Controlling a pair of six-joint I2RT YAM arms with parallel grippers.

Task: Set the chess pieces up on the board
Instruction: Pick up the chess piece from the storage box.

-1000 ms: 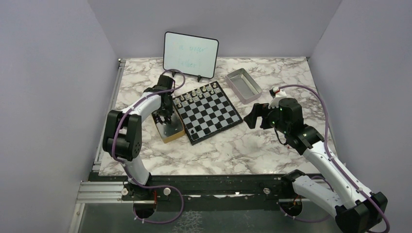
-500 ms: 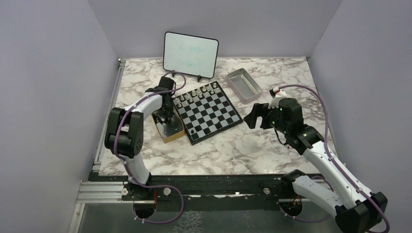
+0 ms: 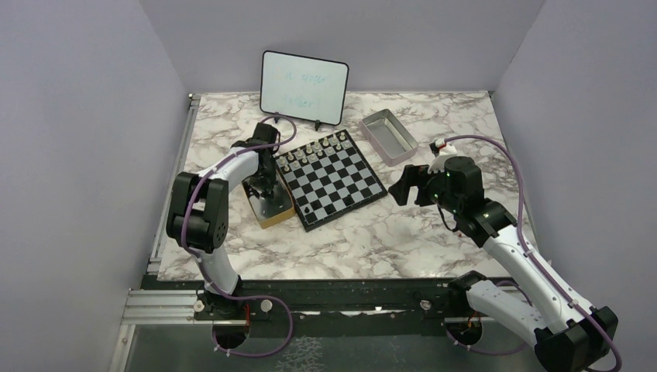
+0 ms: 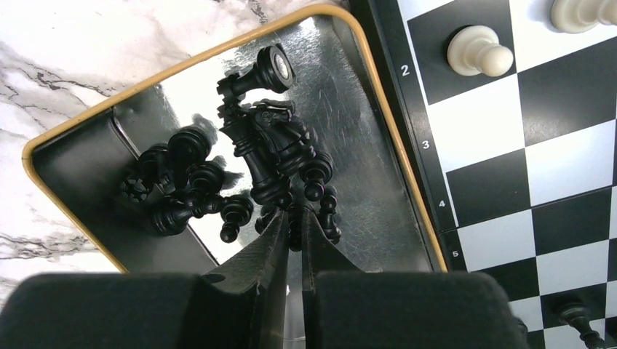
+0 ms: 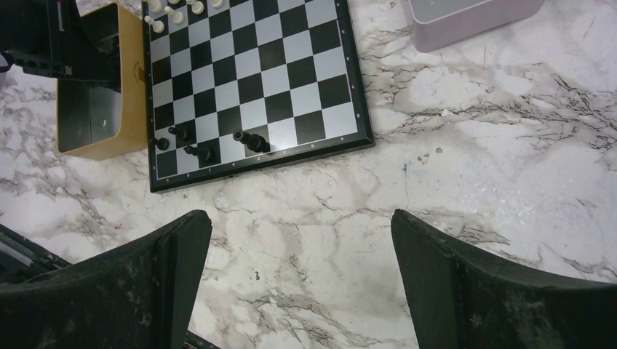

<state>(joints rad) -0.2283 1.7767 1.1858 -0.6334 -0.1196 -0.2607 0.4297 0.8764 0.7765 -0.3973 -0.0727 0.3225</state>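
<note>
We're in the metal box (image 4: 391, 145) with the left claw (image 4: 294, 217). Its fingers are pinched almost together on the slim stem of one black piece (image 4: 295, 227) at the near edge of the heap. The rest of the chess pieces (image 4: 269, 153) lie jumbled and touching each other right behind it, so the way out is straight up. A sideways pull would likely drag neighbours along or twist the piece in the grip.

The box sits hard against the left rim of the board (image 3: 331, 177), so we want the piece well clear of that metal edge before swinging across. A few black figures (image 5: 200, 151) already stand near the board's near-left corner, with the white pieces (image 5: 174, 11) lined up on the far rows. We aim for a free square beside the black ones and come down gently and upright.

The right claw (image 5: 297, 222) gapes wide over the bare bench (image 5: 451, 167), holding nothing, and it's best kept out of the way.
</note>
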